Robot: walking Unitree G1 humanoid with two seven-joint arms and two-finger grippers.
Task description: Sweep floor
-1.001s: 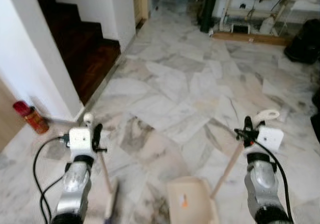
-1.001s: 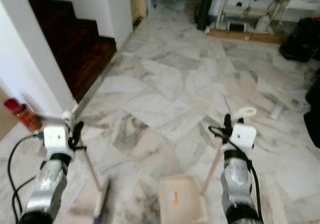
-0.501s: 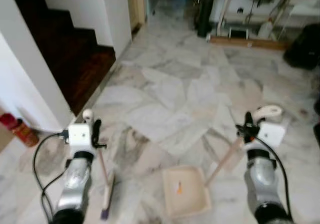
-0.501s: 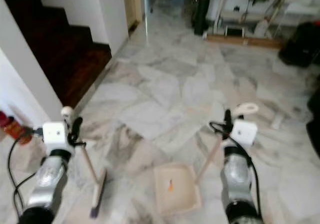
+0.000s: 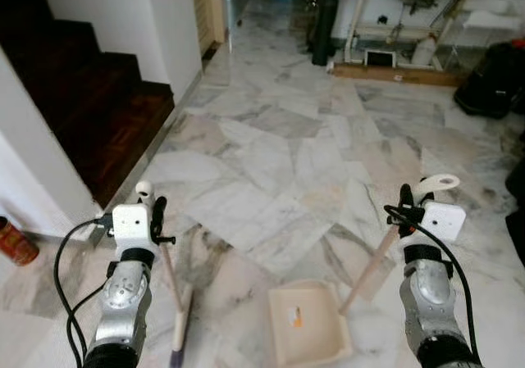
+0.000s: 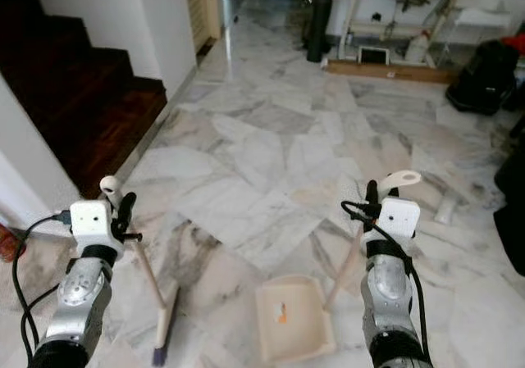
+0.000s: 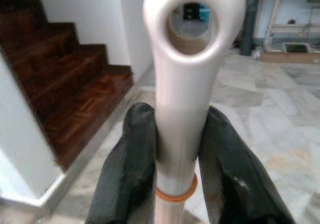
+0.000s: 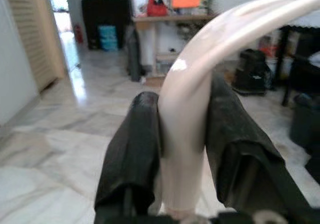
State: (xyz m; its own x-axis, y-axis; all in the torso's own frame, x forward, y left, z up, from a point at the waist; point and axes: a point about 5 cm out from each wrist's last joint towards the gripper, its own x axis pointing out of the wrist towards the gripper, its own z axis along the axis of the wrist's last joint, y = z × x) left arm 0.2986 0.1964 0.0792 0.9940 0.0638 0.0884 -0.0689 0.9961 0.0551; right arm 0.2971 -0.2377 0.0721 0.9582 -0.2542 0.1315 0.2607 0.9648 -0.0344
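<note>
My left gripper (image 5: 156,220) is shut on the broom handle (image 7: 182,109), a cream pole with a loop at its top. The broom's head (image 5: 182,327) rests on the marble floor (image 5: 287,163) below my left arm. My right gripper (image 5: 404,208) is shut on the dustpan handle (image 8: 187,134), a cream pole with a curved grip. The cream dustpan (image 5: 308,333) lies flat on the floor between my arms, with a small orange scrap (image 5: 297,320) inside it.
A dark wooden staircase (image 5: 90,114) rises at the left beside a white wall (image 5: 37,179). A red bottle (image 5: 15,242) stands by the wall's base. A table (image 5: 410,7), black bags (image 5: 488,85) and clutter stand at the far end. Open marble floor lies ahead.
The camera has moved forward and tilted, so the stairs and red bottle slid left. The dustpan and broom head now show more fully. Both grippers keep their hold.
</note>
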